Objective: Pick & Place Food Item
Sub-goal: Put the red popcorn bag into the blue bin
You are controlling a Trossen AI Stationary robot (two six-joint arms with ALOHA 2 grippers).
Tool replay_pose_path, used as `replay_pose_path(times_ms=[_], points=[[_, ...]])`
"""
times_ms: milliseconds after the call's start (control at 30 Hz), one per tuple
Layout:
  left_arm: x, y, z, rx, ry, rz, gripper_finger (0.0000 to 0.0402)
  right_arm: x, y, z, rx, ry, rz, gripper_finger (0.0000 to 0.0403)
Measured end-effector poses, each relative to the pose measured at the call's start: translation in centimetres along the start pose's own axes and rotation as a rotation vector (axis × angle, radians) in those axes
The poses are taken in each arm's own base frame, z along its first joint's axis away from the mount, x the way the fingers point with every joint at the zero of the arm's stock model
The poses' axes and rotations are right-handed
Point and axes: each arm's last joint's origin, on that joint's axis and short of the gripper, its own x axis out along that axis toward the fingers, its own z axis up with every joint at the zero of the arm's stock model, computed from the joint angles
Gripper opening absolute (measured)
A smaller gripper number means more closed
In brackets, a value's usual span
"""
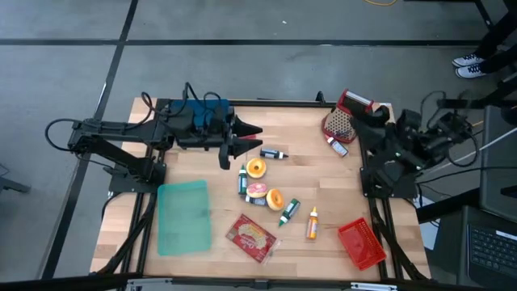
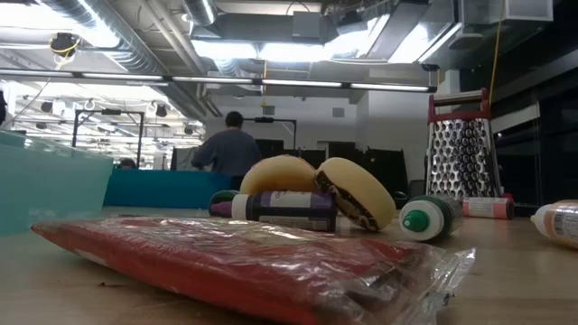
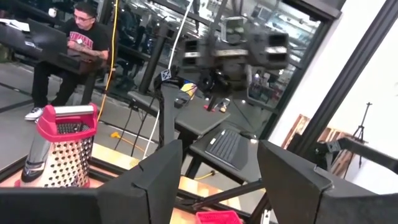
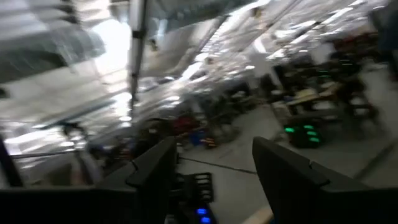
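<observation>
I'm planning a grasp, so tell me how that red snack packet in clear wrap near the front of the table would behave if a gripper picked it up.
The red snack packet would probably flop and sag, since it lies flat and thin. Its glossy, crinkled clear wrap may slip between fingers. It looks light for its size, so a push would likely slide it rather than tip it.

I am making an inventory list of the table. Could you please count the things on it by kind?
Donuts: 3 (first, second, third)
Small bottles: 6 (one)
Red snack bag: 1
Green container: 1
Red basket: 1
Grater: 1
Blue bin: 1
Small red item: 1
Total: 15
</observation>
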Motion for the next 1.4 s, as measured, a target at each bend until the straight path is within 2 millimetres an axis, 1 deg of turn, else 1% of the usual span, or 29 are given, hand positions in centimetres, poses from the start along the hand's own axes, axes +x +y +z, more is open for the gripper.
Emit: replay_pose_path(times_ms=[67, 200, 400, 467, 533, 633, 700, 733, 800, 867, 933, 1000, 1067, 1167, 1300, 1400], points=[[0.0, -0.2, -0.1, 0.008, -0.001, 0.000, 0.0206, 0.4, -0.1, -0.2, -0.014, -0.007, -0.029, 0.0217], [0.0, -0.5, 0.1, 0.028, -0.024, -0.016, 0.0206, 1.2, -0.2, -0.6, 0.006, -0.029, -0.009, 0.0217], [-0.1, -0.8, 0.6, 0.070, -0.082, -0.019, 0.0206, 3.5, -0.7, -1.7, 0.057, -0.084, 0.030, 0.0217], [-0.1, -0.7, 0.8, 0.064, -0.098, -0.019, 0.0206, 4.4, -1.0, -2.3, 0.027, -0.082, 0.017, 0.0217], [-0.1, -0.1, 1.0, 0.092, -0.092, -0.021, 0.0206, 5.5, -1.0, -2.5, -0.042, -0.057, -0.018, 0.0217], [-0.3, 1.8, 1.2, 0.165, -0.028, 0.022, 0.0206, 7.7, -1.3, -1.8, -0.247, 0.049, -0.099, 0.0217], [-0.7, 3.8, 1.1, 0.190, 0.066, 0.111, 0.0206, 9.3, -1.9, -1.3, -0.363, 0.165, -0.178, 0.0217], [-0.8, 5.0, 1.0, 0.201, 0.114, 0.156, 0.0206, 10.0, -2.3, -1.1, -0.394, 0.218, -0.213, 0.0217], [-1.4, 7.3, 0.9, 0.226, 0.203, 0.246, 0.0206, 11.2, -3.0, -0.6, -0.435, 0.312, -0.265, 0.0217], [-2.0, 9.3, 1.0, 0.245, 0.274, 0.300, 0.0206, 12.2, -3.9, -0.2, -0.447, 0.384, -0.302, 0.0217], [-2.7, 10.7, 1.0, 0.225, 0.332, 0.326, 0.0206, 12.6, -5.3, -0.7, -0.446, 0.503, -0.342, 0.0217], [-3.2, 11.5, 0.6, 0.193, 0.400, 0.327, 0.0206, 12.5, -6.7, -2.0, -0.403, 0.658, -0.375, 0.0217], [-3.3, 11.2, -0.1, 0.177, 0.471, 0.317, 0.0206, 11.7, -7.8, -3.0, -0.355, 0.820, -0.423, 0.0217], [-3.4, 9.9, -1.3, 0.186, 0.562, 0.286, 0.0206, 10.8, -8.1, -4.0, -0.315, 0.957, -0.459, 0.0217], [-3.1, 7.4, -2.7, 0.175, 0.623, 0.237, 0.0206, 10.1, -6.3, -4.9, -0.249, 1.004, -0.386, 0.0217], [-2.8, 5.8, -4.3, 0.177, 0.656, 0.241, 0.0206, 9.1, -5.3, -5.5, -0.253, 1.053, -0.364, 0.0217]])
